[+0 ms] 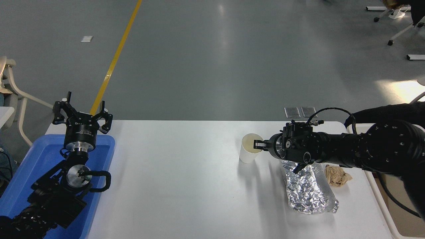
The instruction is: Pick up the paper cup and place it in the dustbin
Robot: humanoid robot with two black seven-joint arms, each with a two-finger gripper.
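The right end effector [258, 144] grips the paper cup's [248, 153] near rim, hiding part of it; the cup tilts slightly, mouth up. The dustbin [382, 202] is mostly hidden.

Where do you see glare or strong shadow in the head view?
Head view: bright glare patch on the floor at upper right; the foil tray glints; soft shadows fall on the table under the paper cup and right arm.
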